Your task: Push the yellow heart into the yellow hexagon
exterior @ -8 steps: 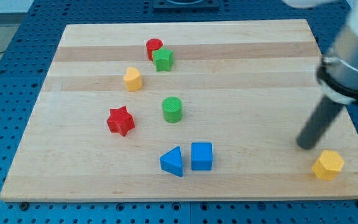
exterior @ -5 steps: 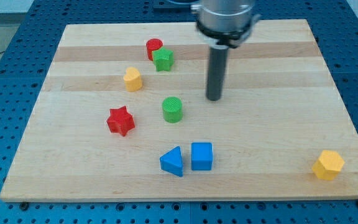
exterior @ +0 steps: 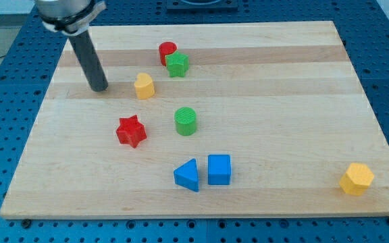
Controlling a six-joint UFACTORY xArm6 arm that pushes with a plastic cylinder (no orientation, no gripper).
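Observation:
The yellow heart (exterior: 144, 86) lies in the upper left part of the wooden board (exterior: 282, 101). The yellow hexagon (exterior: 356, 179) sits far off at the board's lower right corner. My tip (exterior: 100, 88) stands on the board just left of the yellow heart, with a small gap between them. The dark rod rises from it toward the view's top left.
A red cylinder (exterior: 167, 51) and a green star (exterior: 177, 64) touch each other above and right of the heart. A green cylinder (exterior: 186, 121) and a red star (exterior: 131, 131) lie below it. A blue triangle (exterior: 187, 175) and a blue cube (exterior: 219, 169) sit near the bottom edge.
My tip has swept from the board's lower right, near the hexagon, across the middle to the left of the yellow heart. The blocks have stayed about where they were.

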